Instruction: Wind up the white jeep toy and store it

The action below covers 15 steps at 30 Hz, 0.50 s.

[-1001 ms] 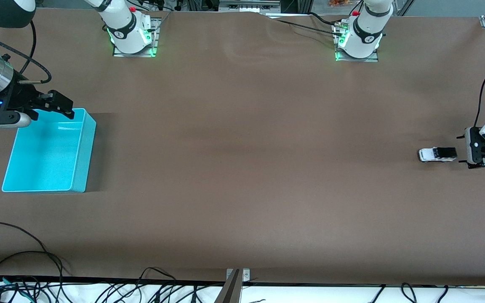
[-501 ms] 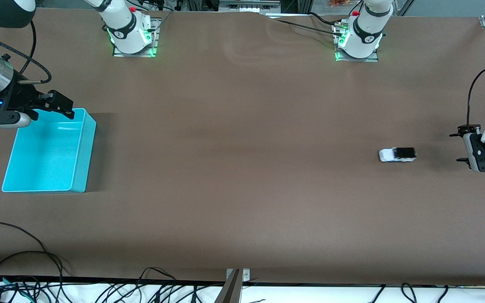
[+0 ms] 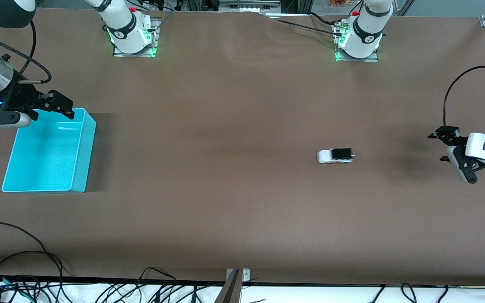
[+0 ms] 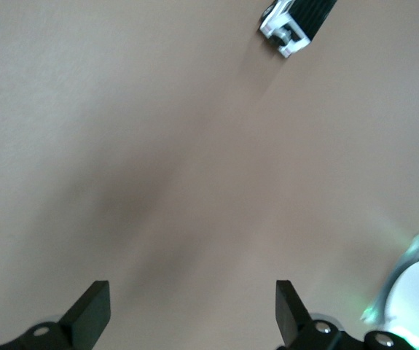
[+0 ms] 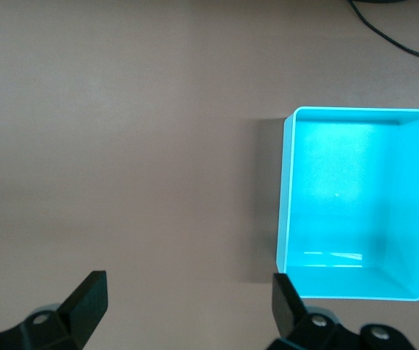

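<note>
Starting at the right arm's end of the brown table (image 3: pixel 242 202), we see our right gripper (image 3: pixel 53 107) hanging over the rim of the turquoise rectangular plastic bin (image 3: pixel 80 164). Its two black fingers (image 5: pixel 85 299) are spread wide and carry nothing. The right wrist view looks down into the bin (image 5: pixel 286 226), and nothing lies inside it.

Moving toward the middle, we find the small white jeep toy (image 3: pixel 335 155) with its black roof panel and dark wheels. It stands on its wheels on the bare tabletop, well apart from the bin and from both grippers, somewhat toward the left arm's end. It looks slightly smeared in the front view. In the left wrist view only the toy's black-topped end (image 4: pixel 296 25) shows at the edge of the frame.

At the left arm's end, our left gripper (image 3: pixel 451 147) is raised over bare table, tilted, with its fingers (image 4: pixel 92 310) standing wide apart and holding nothing.
</note>
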Each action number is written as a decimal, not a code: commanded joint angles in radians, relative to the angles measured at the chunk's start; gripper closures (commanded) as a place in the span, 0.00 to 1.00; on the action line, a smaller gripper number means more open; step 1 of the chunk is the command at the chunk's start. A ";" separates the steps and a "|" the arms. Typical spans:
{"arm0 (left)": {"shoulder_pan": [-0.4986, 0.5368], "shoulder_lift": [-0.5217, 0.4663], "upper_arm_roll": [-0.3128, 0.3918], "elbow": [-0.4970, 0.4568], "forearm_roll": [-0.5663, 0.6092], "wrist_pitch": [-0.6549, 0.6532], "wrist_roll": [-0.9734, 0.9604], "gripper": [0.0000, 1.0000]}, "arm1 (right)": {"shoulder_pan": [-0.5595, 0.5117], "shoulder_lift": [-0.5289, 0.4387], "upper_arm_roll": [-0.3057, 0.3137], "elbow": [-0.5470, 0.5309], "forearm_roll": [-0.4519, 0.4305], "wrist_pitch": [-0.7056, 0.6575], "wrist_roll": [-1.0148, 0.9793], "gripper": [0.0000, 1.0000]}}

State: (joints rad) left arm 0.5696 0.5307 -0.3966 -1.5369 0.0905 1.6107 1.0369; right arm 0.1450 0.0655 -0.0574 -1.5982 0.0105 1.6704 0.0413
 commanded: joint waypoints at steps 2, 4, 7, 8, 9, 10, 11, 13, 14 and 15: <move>0.006 -0.057 -0.117 0.040 -0.017 -0.141 -0.231 0.00 | 0.001 0.005 -0.001 0.021 0.005 -0.017 -0.011 0.00; 0.006 -0.070 -0.151 0.054 -0.015 -0.181 -0.297 0.00 | -0.001 0.005 -0.001 0.023 0.005 -0.015 -0.011 0.00; 0.006 -0.081 -0.201 0.078 -0.009 -0.227 -0.380 0.00 | -0.002 0.005 -0.002 0.023 0.005 -0.015 -0.011 0.00; 0.006 -0.084 -0.220 0.087 -0.008 -0.247 -0.418 0.00 | -0.004 0.005 -0.002 0.021 0.005 -0.015 -0.011 0.00; 0.006 -0.086 -0.237 0.096 -0.005 -0.267 -0.454 0.00 | -0.004 0.005 -0.002 0.021 0.005 -0.017 -0.011 0.00; 0.006 -0.087 -0.252 0.103 -0.005 -0.284 -0.483 0.00 | -0.004 0.005 -0.002 0.021 0.005 -0.017 -0.011 0.00; 0.006 -0.089 -0.267 0.107 -0.005 -0.301 -0.507 0.00 | -0.004 0.005 -0.002 0.023 0.005 -0.015 -0.011 0.00; 0.006 -0.094 -0.289 0.116 -0.003 -0.319 -0.552 0.00 | -0.002 0.007 -0.002 0.023 0.003 -0.015 -0.012 0.00; 0.006 -0.097 -0.301 0.118 -0.003 -0.324 -0.579 0.00 | -0.001 0.005 -0.001 0.023 0.002 -0.015 -0.012 0.00; 0.004 -0.101 -0.312 0.118 -0.003 -0.324 -0.599 0.00 | 0.001 0.005 -0.001 0.024 0.002 -0.015 -0.012 0.00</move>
State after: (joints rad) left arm 0.5671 0.4421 -0.6625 -1.4401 0.0900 1.3287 0.5434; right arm 0.1441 0.0655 -0.0576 -1.5982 0.0105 1.6704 0.0413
